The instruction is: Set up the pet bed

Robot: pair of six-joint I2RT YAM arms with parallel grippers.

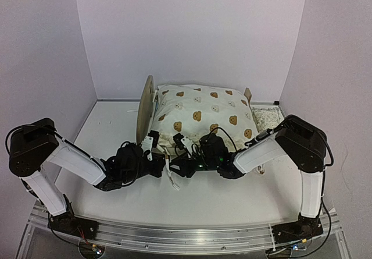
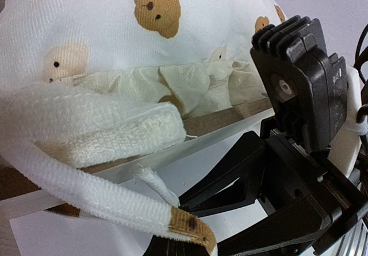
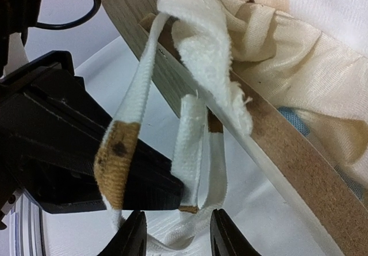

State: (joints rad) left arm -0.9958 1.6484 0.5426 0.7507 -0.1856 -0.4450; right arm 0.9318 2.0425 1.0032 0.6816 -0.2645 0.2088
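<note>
White quilt ties [image 3: 192, 152] dangle off the pet bed [image 1: 145, 105] at its near rail.
It sits mid-table toward the back wall, headboard on the left, with the bear-print quilt [image 1: 200, 116] heaped over it. At the rail, the right gripper [image 3: 177, 233] has its jaws apart with a tie looped between them. Just beside it, the left gripper [image 1: 152, 147] gives no clear view of its jaws. Below is the white table [image 1: 203, 195].

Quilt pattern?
The quilt is cream with brown bear faces, clearest in the top external view.
</note>
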